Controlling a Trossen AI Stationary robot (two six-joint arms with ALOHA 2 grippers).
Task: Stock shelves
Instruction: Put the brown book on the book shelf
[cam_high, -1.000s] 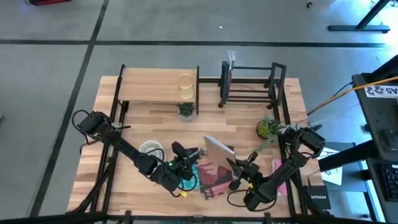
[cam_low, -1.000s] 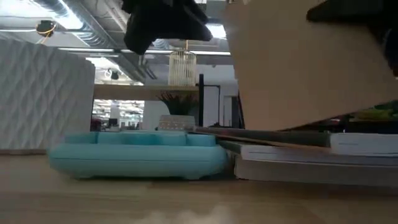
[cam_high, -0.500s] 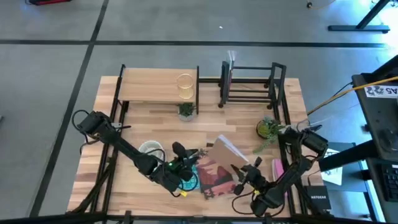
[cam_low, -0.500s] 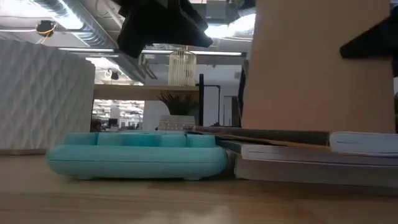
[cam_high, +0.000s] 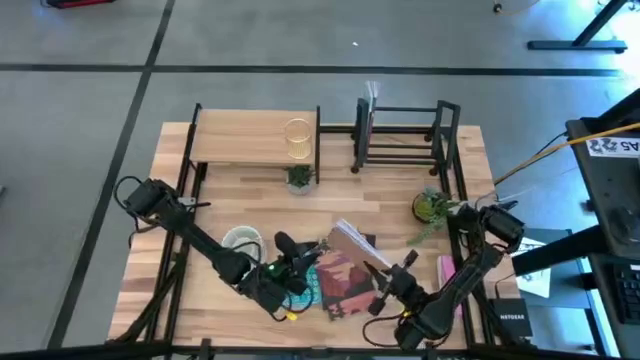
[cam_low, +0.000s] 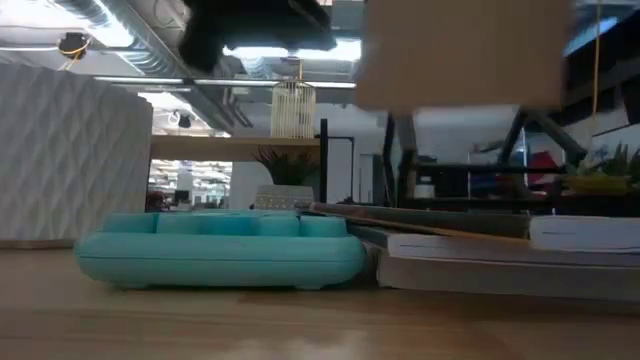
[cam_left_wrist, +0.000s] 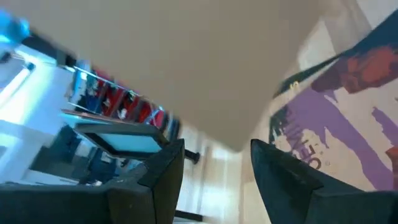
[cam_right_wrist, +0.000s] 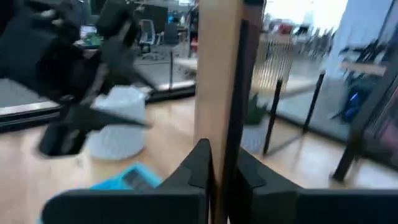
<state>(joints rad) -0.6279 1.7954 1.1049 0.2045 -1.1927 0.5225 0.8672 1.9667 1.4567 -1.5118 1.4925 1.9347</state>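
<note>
Right gripper (cam_right_wrist: 219, 163): clamped on the edge of a thin tan-backed book (cam_high: 345, 243), lifted clear of the stack at the table's front and carried tilted.
Left gripper (cam_left_wrist: 214, 163): fingers parted, gripping nothing, hovering at the front of the table over the stack, just beside the lifted book.
Risk, grip: the book hangs from one edge only, so I judge it could pivot or slide out between the fingers on the way back.
Risk, crowding: the two grippers sit close together; a swing of the book could strike the left arm or drag the purple and red cover (cam_high: 343, 283) lying under it.
Risk, route: the small green potted plant (cam_high: 432, 207) on the right stands near the path to the rack and could be knocked over.
Turquoise plastic calculator (cam_low: 222, 248): at the front, touching the stacked books (cam_low: 500, 255).
Light-wood shelf on thin black legs (cam_high: 245, 136): far left of the table, carrying a pale wire basket (cam_high: 297, 139) whose contents I cannot tell; a second small plant (cam_high: 299, 177) stands just in front of it.
Black open-frame bar rack (cam_high: 405, 135): far right, well apart from the held book, with one thin pale item (cam_high: 371, 97) upright at its left end.
</note>
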